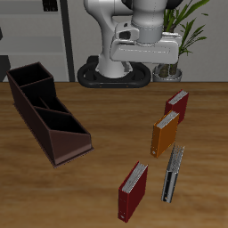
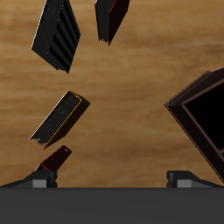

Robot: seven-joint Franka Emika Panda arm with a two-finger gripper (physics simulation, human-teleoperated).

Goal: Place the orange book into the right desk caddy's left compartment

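Note:
The orange book [image 1: 165,134] stands upright on the wooden table, between a dark red book farther back and a grey-black book nearer the front edge. It also shows in the wrist view [image 2: 61,118] with its orange edge. The right desk caddy [image 1: 64,142], a long dark maroon tray with four sections, lies apart from the books across the table; one corner of it shows in the wrist view [image 2: 188,105]. My gripper [image 1: 141,40] hangs high above the table near the robot base, far from the book. In the wrist view the gripper [image 2: 112,179] is open and empty.
A dark red book [image 1: 177,105] stands behind the orange one. A grey-black book [image 1: 173,174] and a second dark red book [image 1: 133,189] stand near the front edge. A potted plant [image 1: 183,44] is behind the table.

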